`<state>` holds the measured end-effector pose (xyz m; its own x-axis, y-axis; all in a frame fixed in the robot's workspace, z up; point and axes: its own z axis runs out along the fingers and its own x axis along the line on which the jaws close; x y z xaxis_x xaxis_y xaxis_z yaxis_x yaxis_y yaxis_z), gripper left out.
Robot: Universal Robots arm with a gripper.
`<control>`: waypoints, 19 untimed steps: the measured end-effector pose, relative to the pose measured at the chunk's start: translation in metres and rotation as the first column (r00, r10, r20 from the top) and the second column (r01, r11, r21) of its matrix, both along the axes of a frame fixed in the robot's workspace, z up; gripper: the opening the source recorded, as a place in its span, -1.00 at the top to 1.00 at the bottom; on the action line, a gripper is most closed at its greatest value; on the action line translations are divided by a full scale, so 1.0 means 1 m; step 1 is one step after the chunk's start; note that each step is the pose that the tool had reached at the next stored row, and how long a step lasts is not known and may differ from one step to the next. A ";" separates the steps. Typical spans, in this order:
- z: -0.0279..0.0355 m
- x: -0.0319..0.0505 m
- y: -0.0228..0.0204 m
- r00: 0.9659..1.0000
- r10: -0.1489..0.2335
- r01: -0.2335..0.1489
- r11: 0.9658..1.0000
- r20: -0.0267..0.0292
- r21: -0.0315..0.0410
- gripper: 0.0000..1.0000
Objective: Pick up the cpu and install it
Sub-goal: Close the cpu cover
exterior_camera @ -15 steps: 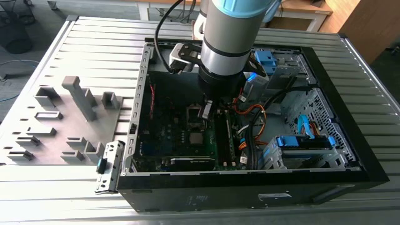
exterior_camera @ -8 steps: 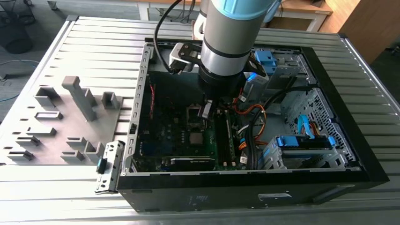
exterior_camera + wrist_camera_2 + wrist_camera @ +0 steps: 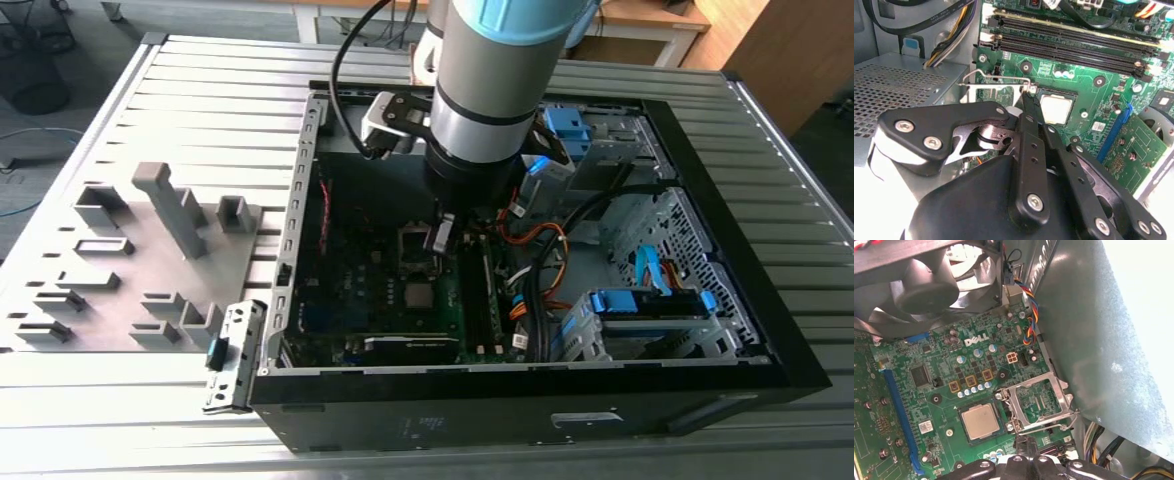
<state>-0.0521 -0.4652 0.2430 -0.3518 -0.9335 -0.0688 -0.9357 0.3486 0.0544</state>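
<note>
While cpu lies seated on motherboard | jaws pinched together | beside latch wire

The arm reaches straight down, wrist vertical, gripper low, its dark fingers pinched together at the tips.

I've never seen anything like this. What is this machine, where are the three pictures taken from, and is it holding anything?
The grey-and-blue tube is a robot arm reaching into an open computer case lying on a ribbed metal table. The exterior view watches from off the arm; both wrist views ride on the arm, looking at the green circuit board. The tool looks closed and holds nothing. The cpu, a shiny square chip, sits in its socket, its metal clamp frame flipped open beside it. Grey holder blocks stand at the exterior view's left.
</note>
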 end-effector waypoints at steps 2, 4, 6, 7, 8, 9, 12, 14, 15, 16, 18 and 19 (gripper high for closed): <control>-0.0011 0.0030 0.0000 1.000 0.000 0.000 1.000 0.000 0.001 0.79; -0.0032 0.0059 0.0007 1.000 0.000 0.000 1.000 0.000 0.000 0.79; -0.0060 0.0068 0.0030 1.000 0.000 0.000 1.000 0.000 0.000 0.79; -0.0076 0.0069 0.0047 1.000 0.000 0.000 1.000 0.000 0.001 0.79; -0.0091 0.0069 0.0056 1.000 0.000 0.000 1.000 0.000 0.001 0.79; -0.0103 0.0069 0.0062 1.000 0.000 0.000 1.000 0.000 0.003 0.79; -0.0132 0.0068 0.0088 1.000 0.000 0.000 1.000 0.000 0.006 0.79; -0.0141 0.0069 0.0097 1.000 0.000 0.000 1.000 0.000 0.007 0.79; -0.0141 0.0069 0.0096 1.000 0.000 0.000 1.000 0.000 0.007 0.79; -0.0141 0.0069 0.0096 1.000 0.000 0.000 1.000 0.000 0.007 0.79; -0.0141 0.0068 0.0097 1.000 0.000 0.000 1.000 0.000 0.007 0.79; -0.0141 0.0069 0.0097 1.000 0.000 0.000 1.000 0.000 0.007 0.79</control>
<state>-0.0452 -0.4556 0.2288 -0.3522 -0.9329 -0.0751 -0.9355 0.3486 0.0569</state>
